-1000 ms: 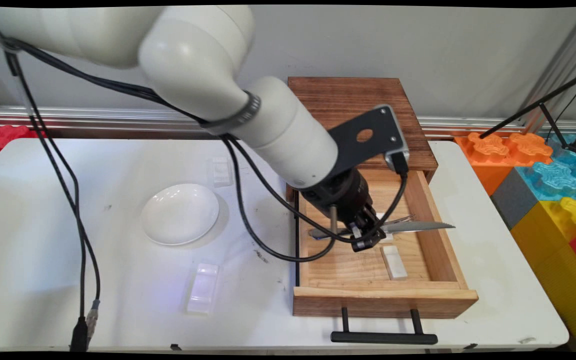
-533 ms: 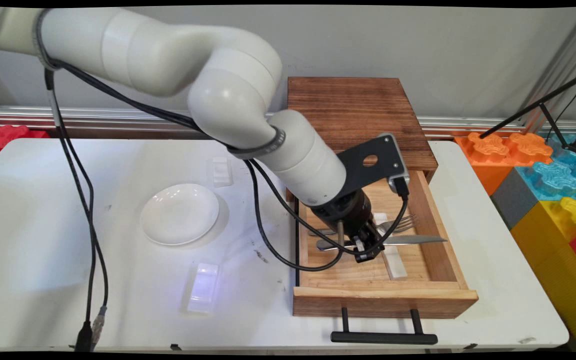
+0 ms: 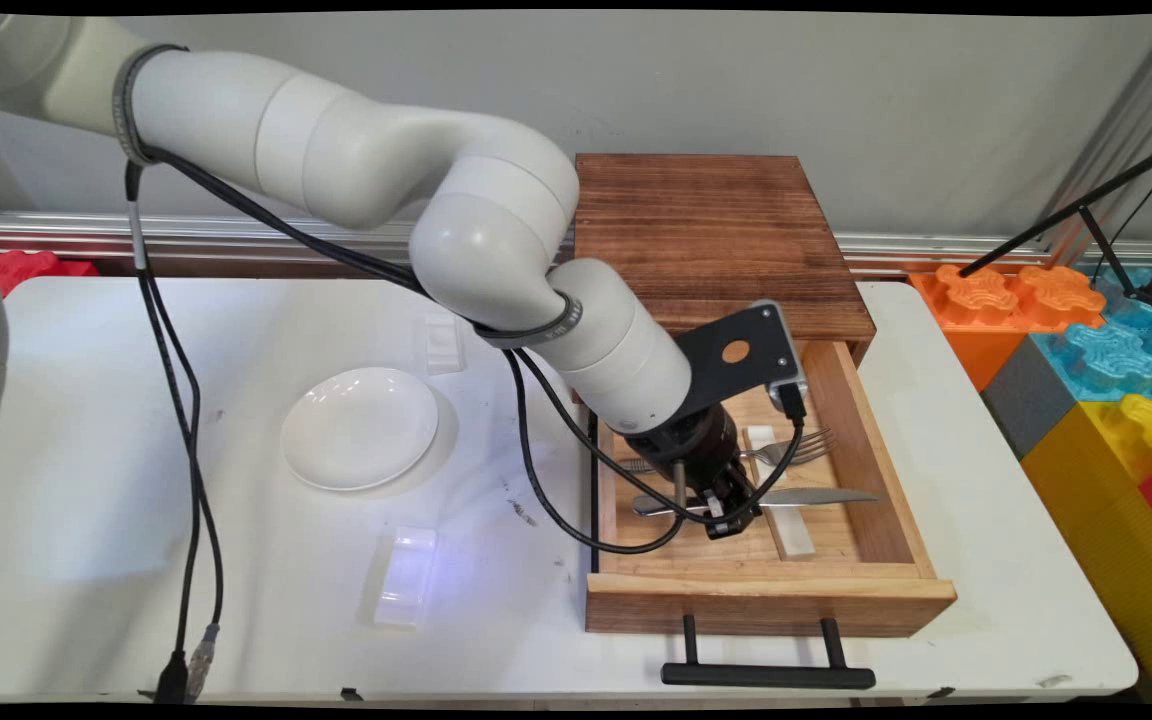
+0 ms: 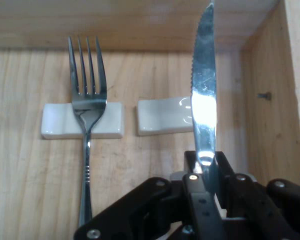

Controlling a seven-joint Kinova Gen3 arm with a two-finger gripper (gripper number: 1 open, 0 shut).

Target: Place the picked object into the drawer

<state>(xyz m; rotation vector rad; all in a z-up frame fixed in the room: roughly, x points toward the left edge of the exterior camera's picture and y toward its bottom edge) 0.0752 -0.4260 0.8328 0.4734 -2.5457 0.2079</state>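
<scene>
End effector low inside open drawer, clamped on knife at handle end; blade points right, passing over white rest. You see same in hand view: knife above second rest, fork lying beside it on own rest. Plate and clear blocks sit well left on worktop. Risk, as judgement: blade tip near drawer's right wall; sideways shift could catch it, twisting knife in grip or nudging fork.
</scene>
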